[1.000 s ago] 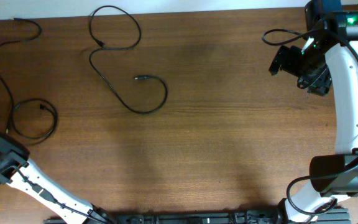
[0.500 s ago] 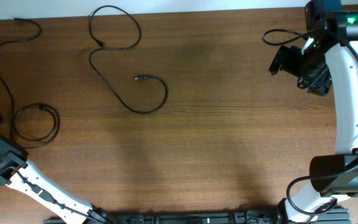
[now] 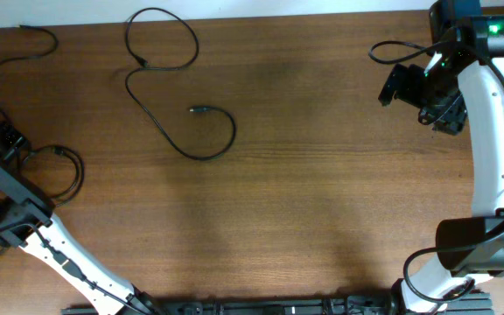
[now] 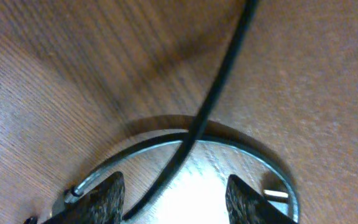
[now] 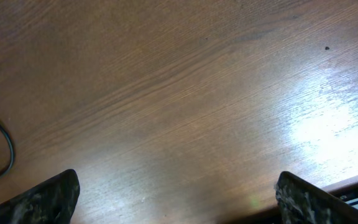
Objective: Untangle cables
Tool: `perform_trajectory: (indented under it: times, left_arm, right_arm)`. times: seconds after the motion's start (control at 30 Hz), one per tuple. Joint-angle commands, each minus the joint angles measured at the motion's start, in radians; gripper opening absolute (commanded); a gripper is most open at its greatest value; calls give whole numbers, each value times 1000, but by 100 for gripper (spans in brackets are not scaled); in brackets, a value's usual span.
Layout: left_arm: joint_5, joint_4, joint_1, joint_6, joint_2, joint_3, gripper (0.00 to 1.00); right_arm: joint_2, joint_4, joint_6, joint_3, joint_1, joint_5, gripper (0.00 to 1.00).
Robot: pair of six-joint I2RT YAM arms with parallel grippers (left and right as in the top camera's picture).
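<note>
Two thin black cables lie apart on the wooden table (image 3: pixel 322 192). One runs down the left edge and ends in a round loop (image 3: pixel 80 173). The other (image 3: pixel 234 129) winds through the upper left middle, its plug (image 3: pixel 198 110) lying free. My left gripper (image 3: pixel 3 142) sits on the left side of that loop. In the left wrist view it (image 4: pixel 176 190) is open low over the wood, with a strand of the cable (image 4: pixel 216 93) running loose between its fingers (image 4: pixel 104 198). My right gripper (image 3: pixel 418 87) hangs at the far right, open (image 5: pixel 179 190), with only bare wood under it.
The loop's arc (image 4: pixel 241 145) and a small plug end (image 4: pixel 275 194) show near the left gripper's right finger. A thicker black wire (image 3: pixel 385 50) curls off the right arm, and a dark curve (image 5: pixel 6 149) shows at the right wrist view's left edge. The table's far edge (image 3: pixel 322 12) is near.
My left arm has moved up along the left edge onto the loop's left side. The loop has shifted slightly to the right. The right arm has not moved.
</note>
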Motion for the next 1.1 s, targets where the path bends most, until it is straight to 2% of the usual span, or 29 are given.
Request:
perform_trajectory:
  times: [0.0, 0.07, 0.1, 0.13, 0.23, 0.33, 0.43, 0.47, 0.53, 0.63, 0.67, 0.7, 0.83, 0.93, 0.97, 1.07]
  left_arm:
    - [-70, 30, 12, 14, -26, -19, 49]
    - [-66, 41, 12, 14, -26, -23, 44]
    - [-66, 45, 12, 14, -26, -23, 36]
    - [-67, 47, 12, 14, -26, -23, 33]
    - [-67, 43, 12, 14, -26, -23, 32]
    - [-67, 37, 12, 14, -26, -23, 13]
    - [-67, 30, 12, 14, -26, -23, 14]
    - [-67, 30, 12, 14, -26, -23, 21]
    - [-67, 30, 13, 14, -26, -23, 22]
    - [-66, 32, 13, 14, -26, -37, 13]
    - [-66, 37, 13, 13, -26, -50, 0]
    - [-57, 41, 14, 13, -26, -54, 0]
    - [102, 12, 24, 1, -37, 59, 0]
    - [314, -50, 29, -70, -43, 276, 0]
    - [357, -55, 30, -71, -43, 311, 0]
    - [429, -72, 32, -180, -43, 369, 0]
  right_arm:
    - [-11, 0, 1, 6, -2, 5, 98]
    - [-11, 1, 1, 6, -2, 5, 98]
    - [-11, 0, 1, 6, -2, 5, 98]
    - [-11, 0, 1, 6, -2, 5, 98]
    - [-11, 0, 1, 6, -2, 5, 98]
    - [-11, 1, 2, 6, -2, 5, 98]
    - [-11, 0, 2, 6, -2, 5, 99]
    - [-11, 1, 1, 6, -2, 5, 98]
    - [-11, 0, 2, 6, -2, 5, 98]
    - [-11, 1, 2, 6, -2, 5, 98]
    - [-11, 0, 1, 6, -2, 5, 98]
    - [-11, 0, 1, 6, -2, 5, 98]
    - [-11, 1, 2, 6, -2, 5, 98]
    - [-11, 0, 1, 6, -2, 5, 98]
    - [-11, 0, 2, 6, -2, 5, 98]
    - [-11, 1, 1, 6, -2, 5, 99]
